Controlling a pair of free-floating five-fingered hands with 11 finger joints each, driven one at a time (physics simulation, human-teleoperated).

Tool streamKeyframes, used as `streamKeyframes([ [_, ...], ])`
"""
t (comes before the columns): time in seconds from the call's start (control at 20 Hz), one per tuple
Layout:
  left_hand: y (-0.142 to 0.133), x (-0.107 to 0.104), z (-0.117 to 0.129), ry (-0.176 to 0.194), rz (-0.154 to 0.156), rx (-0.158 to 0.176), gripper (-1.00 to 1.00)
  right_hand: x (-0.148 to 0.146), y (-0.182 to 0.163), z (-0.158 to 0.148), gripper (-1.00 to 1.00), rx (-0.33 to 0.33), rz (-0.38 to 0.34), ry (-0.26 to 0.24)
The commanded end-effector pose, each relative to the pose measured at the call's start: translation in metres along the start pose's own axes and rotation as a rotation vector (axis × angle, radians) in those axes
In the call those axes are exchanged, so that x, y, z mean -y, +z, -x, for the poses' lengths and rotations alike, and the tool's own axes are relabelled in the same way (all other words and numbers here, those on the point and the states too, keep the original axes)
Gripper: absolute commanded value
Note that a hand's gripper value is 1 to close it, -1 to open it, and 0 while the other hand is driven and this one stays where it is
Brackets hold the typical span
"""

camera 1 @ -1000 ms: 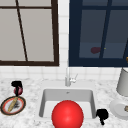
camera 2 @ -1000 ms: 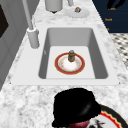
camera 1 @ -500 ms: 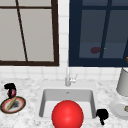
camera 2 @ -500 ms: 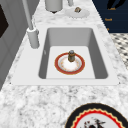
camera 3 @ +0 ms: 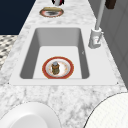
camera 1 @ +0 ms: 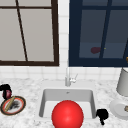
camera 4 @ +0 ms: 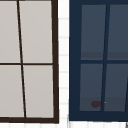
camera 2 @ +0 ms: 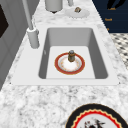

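Hovering in front of the counter, right of the sink: right hand (camera 1: 102,115).

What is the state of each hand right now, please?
Left hand: shut on a small dark red thing, above the plate.
Right hand: cannot be told; it hangs in front of the counter, right of the sink.

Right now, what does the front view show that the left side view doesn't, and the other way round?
Front view alone: the left hand holding a dark red thing above the patterned plate, the right hand in front of the counter to the right of the sink, a red ball, the glass-fronted wall cabinets.

Left side view alone: a red-rimmed plate in the basin with a small jar on it.

Both: sink, faucet, marble counter, grey canister, white plate.
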Motion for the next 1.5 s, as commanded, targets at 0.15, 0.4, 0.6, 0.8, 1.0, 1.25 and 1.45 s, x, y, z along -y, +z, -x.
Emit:
streamKeyframes([
  [0.15, 0.004, -0.028, -0.061, 0.0, 0.022, -0.015, 1.0, 0.0, 0.0, 0.0, 0.0, 0.0, 0.0, 0.0],
  [0.4, -0.015, -0.035, -0.099, -0.042, 0.035, -0.011, 1.0, 0.0, 0.0, 0.0, 0.0, 0.0, 0.0, 0.0],
  [0.6, -0.035, -0.034, -0.115, -0.044, 0.049, -0.021, 1.0, 0.0, 0.0, 0.0, 0.0, 0.0, 0.0, 0.0],
  [0.8, -0.057, -0.035, -0.132, -0.046, 0.057, -0.026, 1.0, 0.0, 0.0, 0.0, 0.0, 0.0, 0.0, 0.0],
  [1.0, -0.073, -0.031, -0.153, -0.054, 0.056, -0.039, 1.0, 0.0, 0.0, 0.0, 0.0, 0.0, 0.0, 0.0],
  [1.25, -0.093, -0.025, -0.18, -0.053, 0.064, -0.039, 1.0, 0.0, 0.0, 0.0, 0.0, 0.0, 0.0, 0.0],
  [1.45, -0.111, -0.028, -0.206, -0.042, 0.083, -0.044, 1.0, 0.0, 0.0, 0.0, 0.0, 0.0, 0.0, 0.0],
])
